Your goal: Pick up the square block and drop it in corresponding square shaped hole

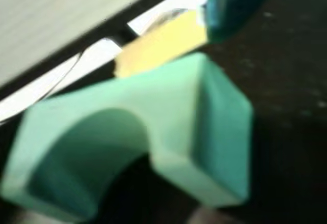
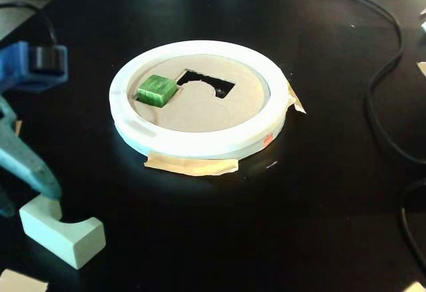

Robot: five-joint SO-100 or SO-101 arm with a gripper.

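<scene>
The square block (image 2: 157,90), a small dark green cube, rests on the left part of the round tan board (image 2: 200,116) inside its white ring (image 2: 200,142) and sticks up above the surface. The square shaped hole does not show; whether the cube sits in it I cannot tell. My gripper (image 2: 30,195) hangs at the far left of the fixed view, well away from the board, just above the pale mint notched block (image 2: 63,229). In the wrist view the gripper (image 1: 153,30) is open with nothing between its fingers, and the mint block (image 1: 153,142) fills the frame below.
A larger irregular cutout (image 2: 208,83) lies right of the cube. Yellow tape (image 2: 193,165) holds the ring to the black table. Black cables (image 2: 383,72) run along the right side. A tape scrap (image 2: 20,282) lies at the bottom left corner.
</scene>
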